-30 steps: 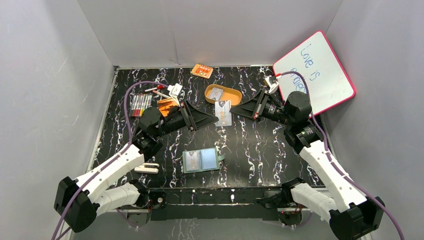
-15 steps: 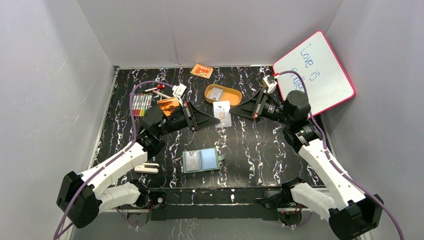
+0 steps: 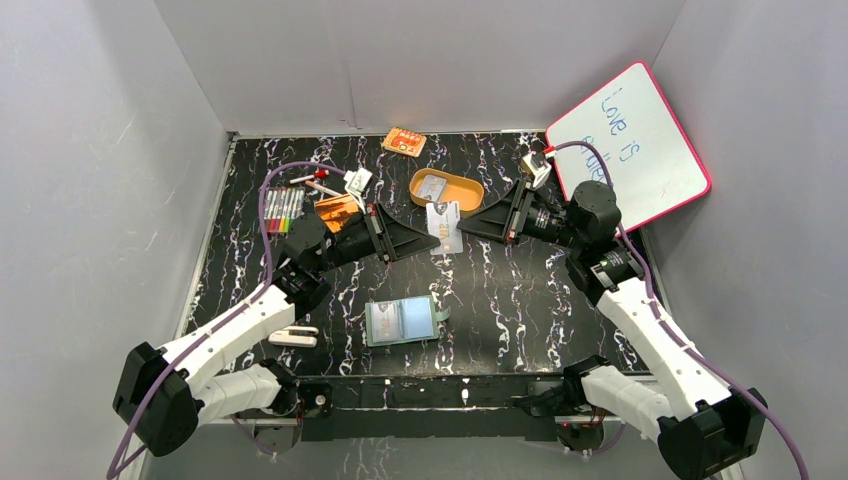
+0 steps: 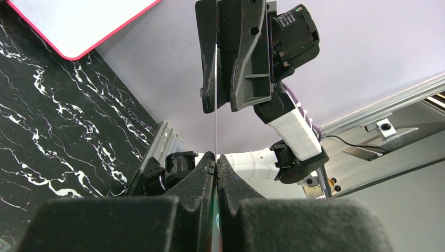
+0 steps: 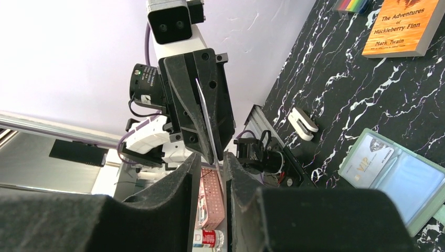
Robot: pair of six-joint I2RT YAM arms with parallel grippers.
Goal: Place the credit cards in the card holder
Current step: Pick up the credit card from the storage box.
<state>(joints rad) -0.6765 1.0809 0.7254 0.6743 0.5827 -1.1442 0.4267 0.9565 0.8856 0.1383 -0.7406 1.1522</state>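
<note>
- Black marbled table carried the card holder, lying open near the arm bases.
- I saw the left gripper clenched on a credit card above the table.
- Right gripper jaws stood slightly parted around its other edge.

left end effector now tight on credit card

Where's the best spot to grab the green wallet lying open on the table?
Probably the small tab on its right edge, coming from the right. The wallet lies open and flat on the table, so its faces give nothing to pinch, but that tab sticks out past the edge.
</note>
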